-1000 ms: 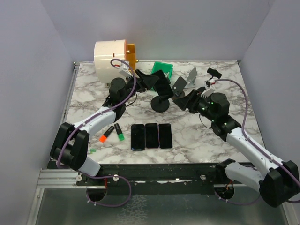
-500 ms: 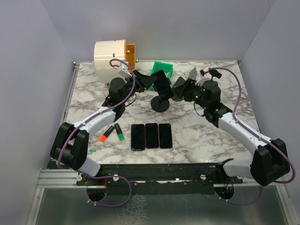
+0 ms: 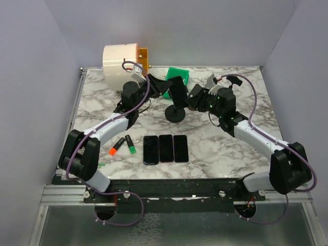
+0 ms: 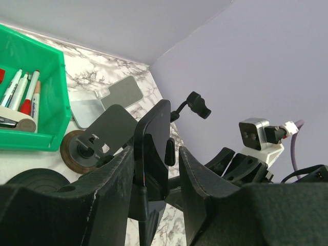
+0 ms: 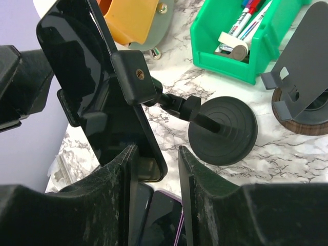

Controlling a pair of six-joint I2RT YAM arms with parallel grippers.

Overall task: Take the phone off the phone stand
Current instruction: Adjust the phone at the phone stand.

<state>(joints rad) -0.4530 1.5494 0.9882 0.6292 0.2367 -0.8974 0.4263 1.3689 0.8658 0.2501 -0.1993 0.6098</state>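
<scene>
A black phone point(image 3: 179, 90) stands upright in the clamp of a black phone stand with a round base point(image 3: 176, 114). My left gripper point(image 3: 168, 88) reaches it from the left and my right gripper point(image 3: 194, 98) from the right. In the left wrist view the phone point(image 4: 154, 133) sits edge-on inside the left gripper point(image 4: 156, 152); one finger lies against it and a thin gap shows at the other. In the right wrist view the phone's point(image 5: 87, 77) lower corner is inside the right gripper point(image 5: 157, 151). That gripper's left finger point(image 5: 110, 189) touches the phone and marble shows before the other finger.
Three dark phones point(image 3: 165, 148) lie flat side by side near the front. A green bin of markers point(image 3: 178, 76) and two grey stands point(image 3: 207, 84) sit behind the black stand. A white and orange drum point(image 3: 123, 61) stands back left. Two markers point(image 3: 123, 145) lie front left.
The right arm swung down and left to the phone. Both grippers' jaws have narrowed around it. The left gripper has shifted only slightly.
</scene>
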